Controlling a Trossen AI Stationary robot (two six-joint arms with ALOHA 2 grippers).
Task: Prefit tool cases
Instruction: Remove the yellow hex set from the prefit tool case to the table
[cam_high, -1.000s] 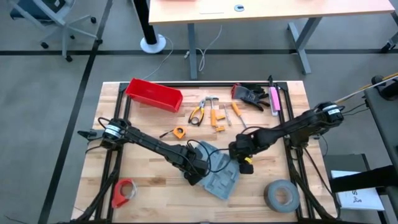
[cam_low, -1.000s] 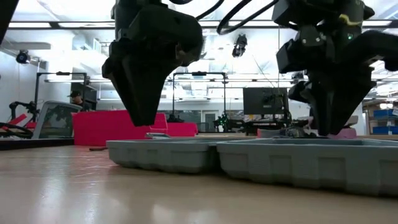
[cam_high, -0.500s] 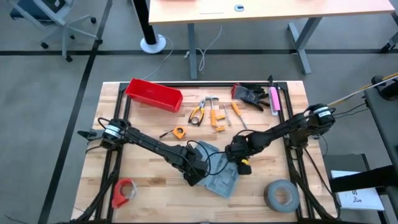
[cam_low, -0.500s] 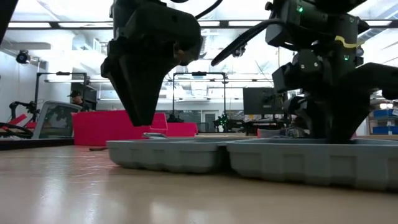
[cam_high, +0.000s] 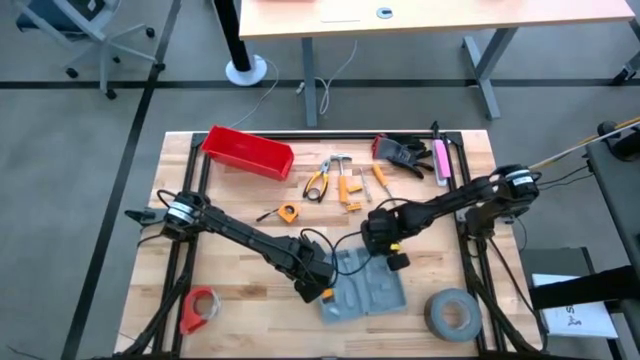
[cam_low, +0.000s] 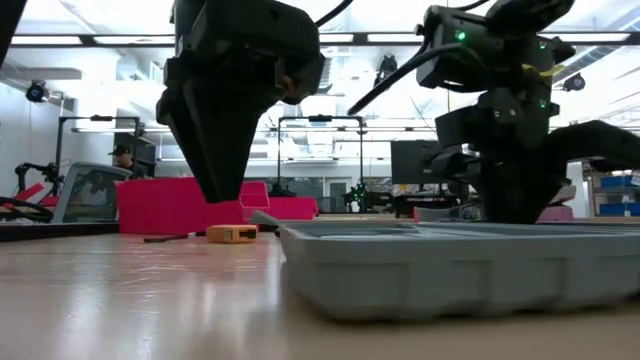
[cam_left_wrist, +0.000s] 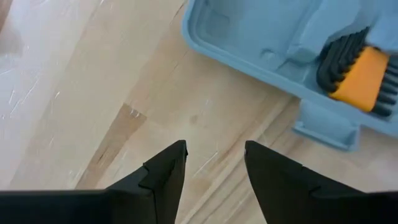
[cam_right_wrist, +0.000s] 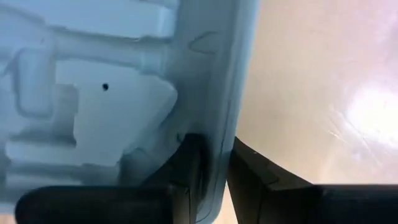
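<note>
The tool case (cam_high: 365, 290) is laid open on the counter (cam_high: 240, 290), toward 6 o'clock of centre. Its rim is clamped by the right claw (cam_right_wrist: 214, 165) at the 12 o'clock edge. The left claw (cam_left_wrist: 214, 165) is held apart over bare wood at the case's 9 o'clock side.

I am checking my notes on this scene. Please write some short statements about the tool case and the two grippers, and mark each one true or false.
1. The tool case lies open on the table. True.
2. The right gripper pinches the case's rim. True.
3. The left gripper holds the case. False: it is open over bare wood beside the case.
4. The case is empty. False: a black and orange tool sits in it.
</note>
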